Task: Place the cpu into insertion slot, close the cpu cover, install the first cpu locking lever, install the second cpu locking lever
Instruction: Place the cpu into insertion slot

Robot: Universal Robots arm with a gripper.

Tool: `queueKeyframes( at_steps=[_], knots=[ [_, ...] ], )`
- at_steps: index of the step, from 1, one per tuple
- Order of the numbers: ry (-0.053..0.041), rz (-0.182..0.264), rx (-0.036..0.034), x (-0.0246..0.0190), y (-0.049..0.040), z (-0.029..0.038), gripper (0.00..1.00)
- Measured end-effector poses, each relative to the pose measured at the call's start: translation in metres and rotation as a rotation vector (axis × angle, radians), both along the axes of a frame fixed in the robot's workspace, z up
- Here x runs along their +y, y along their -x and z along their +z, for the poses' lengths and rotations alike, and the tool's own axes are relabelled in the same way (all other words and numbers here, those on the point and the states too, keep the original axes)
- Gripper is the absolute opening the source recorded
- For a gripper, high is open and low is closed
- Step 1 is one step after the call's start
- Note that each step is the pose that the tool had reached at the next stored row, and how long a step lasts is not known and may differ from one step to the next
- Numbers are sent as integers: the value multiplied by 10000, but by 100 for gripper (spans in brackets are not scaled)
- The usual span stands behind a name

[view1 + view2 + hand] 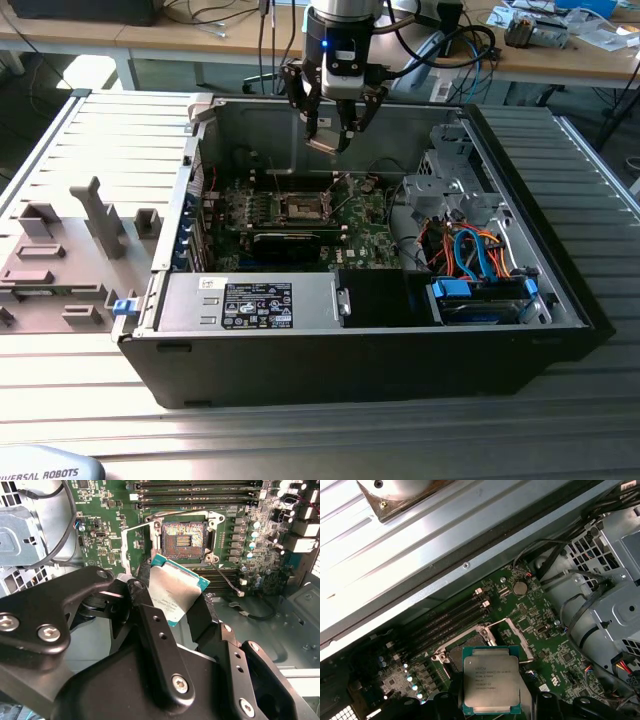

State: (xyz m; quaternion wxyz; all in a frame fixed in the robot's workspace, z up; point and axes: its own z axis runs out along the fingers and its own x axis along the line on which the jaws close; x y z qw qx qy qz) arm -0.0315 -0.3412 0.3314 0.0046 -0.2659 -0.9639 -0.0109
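My gripper (pixel 330 138) hangs over the open computer case, shut on the cpu (pixel 322 144) by two opposite edges. In both wrist views the cpu (pixel 175 590) (pixel 491 682) shows a silver-grey metal top on a green board, held between black fingers (pixel 145 605). The insertion slot (pixel 303 207) (pixel 184 535) lies below it on the green motherboard, open, its dark pin field bare. The cpu hides part of the slot (pixel 462 655) in the first wrist view. The cpu cover (pixel 129 547) (pixel 517 637), a thin silver frame, stands swung up beside the slot.
A long black bar (pixel 290 240) lies in front of the slot. A grey power supply (pixel 250 300), a metal drive cage (pixel 450 190) and orange and blue cables (pixel 480 255) fill the case. Memory slots (pixel 200 495) run beside the slot. Grey fixtures (pixel 90 225) sit at the exterior view's left.
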Motion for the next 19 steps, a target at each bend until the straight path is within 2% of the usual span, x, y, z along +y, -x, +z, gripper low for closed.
queueKeyframes(
  at_steps=[19],
  knots=[
    [6,-92,0,0,0,0,54]
  ],
)
